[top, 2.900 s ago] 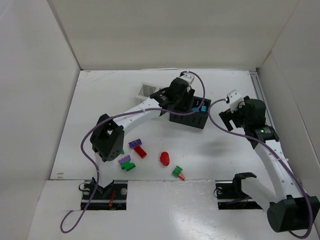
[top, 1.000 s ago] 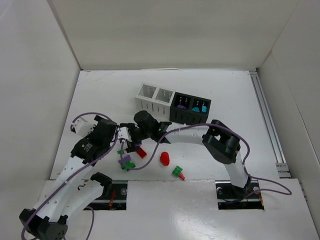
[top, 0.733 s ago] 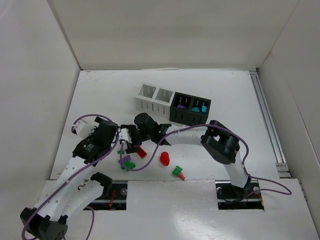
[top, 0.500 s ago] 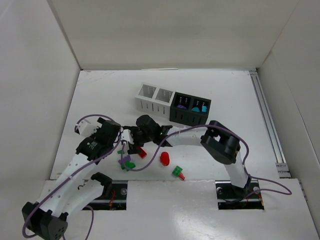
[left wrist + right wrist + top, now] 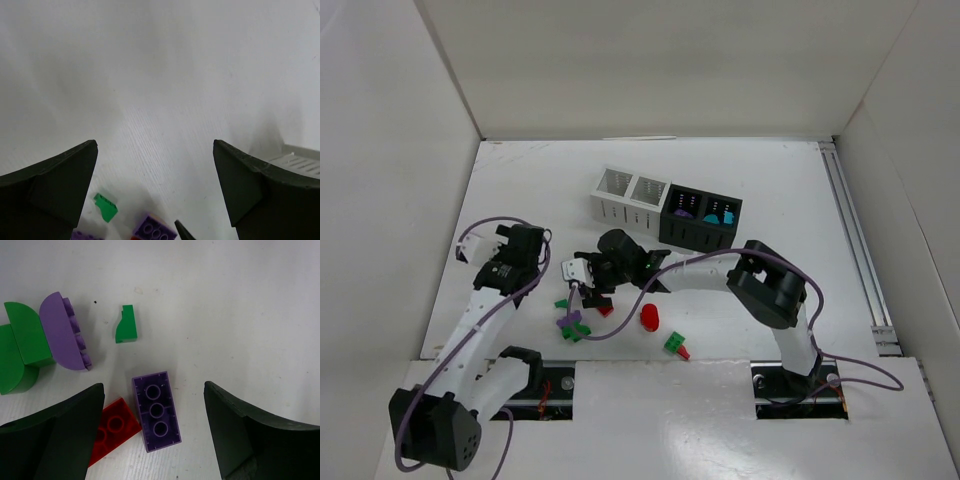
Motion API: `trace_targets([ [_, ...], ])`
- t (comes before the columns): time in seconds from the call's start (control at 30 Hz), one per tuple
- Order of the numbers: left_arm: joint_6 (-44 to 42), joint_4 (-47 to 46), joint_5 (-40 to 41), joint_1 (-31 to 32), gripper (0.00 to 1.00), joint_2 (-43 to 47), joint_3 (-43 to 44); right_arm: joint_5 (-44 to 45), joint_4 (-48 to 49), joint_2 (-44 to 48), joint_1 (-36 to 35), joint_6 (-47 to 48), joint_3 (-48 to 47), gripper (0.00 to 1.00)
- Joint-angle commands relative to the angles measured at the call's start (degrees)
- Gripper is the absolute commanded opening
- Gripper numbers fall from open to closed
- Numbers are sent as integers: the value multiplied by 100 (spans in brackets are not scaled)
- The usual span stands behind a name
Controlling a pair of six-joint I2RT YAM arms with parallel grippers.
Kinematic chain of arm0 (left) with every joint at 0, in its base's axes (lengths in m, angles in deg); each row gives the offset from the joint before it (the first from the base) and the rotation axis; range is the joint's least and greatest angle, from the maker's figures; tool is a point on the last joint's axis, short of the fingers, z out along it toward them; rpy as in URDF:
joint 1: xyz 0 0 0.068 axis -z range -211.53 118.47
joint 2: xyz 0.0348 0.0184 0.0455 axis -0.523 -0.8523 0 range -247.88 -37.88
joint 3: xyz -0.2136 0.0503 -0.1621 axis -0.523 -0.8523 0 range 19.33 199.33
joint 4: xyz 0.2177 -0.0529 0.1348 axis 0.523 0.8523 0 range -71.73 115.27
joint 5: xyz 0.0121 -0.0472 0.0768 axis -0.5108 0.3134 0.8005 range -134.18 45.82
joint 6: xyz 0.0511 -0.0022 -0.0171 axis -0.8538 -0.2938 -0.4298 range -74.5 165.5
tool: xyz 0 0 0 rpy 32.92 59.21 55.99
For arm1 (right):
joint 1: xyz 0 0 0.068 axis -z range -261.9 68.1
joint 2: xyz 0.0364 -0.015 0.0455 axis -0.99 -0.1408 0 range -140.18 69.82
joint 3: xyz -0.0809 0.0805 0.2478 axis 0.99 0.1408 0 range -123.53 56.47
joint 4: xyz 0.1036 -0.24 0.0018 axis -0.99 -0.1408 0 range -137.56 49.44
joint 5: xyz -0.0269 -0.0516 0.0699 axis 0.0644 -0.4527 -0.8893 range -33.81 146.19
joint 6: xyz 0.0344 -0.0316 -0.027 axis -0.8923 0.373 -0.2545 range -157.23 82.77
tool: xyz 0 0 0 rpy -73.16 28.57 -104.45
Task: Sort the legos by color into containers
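Right claw held spread over purple brick; touching red brick could be pinched along. Left claw spread, empty.

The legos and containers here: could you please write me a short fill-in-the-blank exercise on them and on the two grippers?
1. In the right wrist view, a ____ brick lies between the right gripper's fingers.
2. Right beside it, on its left in that view, lies a ____ piece.
3. Of the four containers, two are white and two are ____.
4. The left gripper, with nothing between its fingers, is ____.
Missing words: purple, red, black, open.
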Motion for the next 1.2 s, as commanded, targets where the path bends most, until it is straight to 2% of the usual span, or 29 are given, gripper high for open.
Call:
trace_targets([
  [0.0, -680, -553, -289, -539, 99, 38, -8, -120, 110, 260, 4, 17, -46, 85],
  [0.33, -523, -333, -96, -741, 99, 635, -8, -6, 110, -223, 4, -299, -388, 85],
  [0.57, -636, -342, -236, -1164, 99, 424, 106, 196, 110, -557, 4, -519, -555, 83],
  [0.77, -750, -465, -350, -1164, 99, 301, 106, 722, 110, -505, 4, -519, -371, 80],
  [0.97, -916, -579, -403, -1164, 99, 415, -8, 838, -109, -557, 170, -519, -371, 75],
  [1.07, -1075, -789, -763, -1164, 99, 468, -123, 365, -162, -627, 312, -267, -371, 72],
  [1.13, -1207, -904, -992, -1164, 99, 521, -193, -259, -380, -697, 373, 68, -502, 70],
  [1.17, -1355, -1096, -1131, -1164, 99, 573, -254, -496, -556, -759, 373, 365, -607, 63],
])
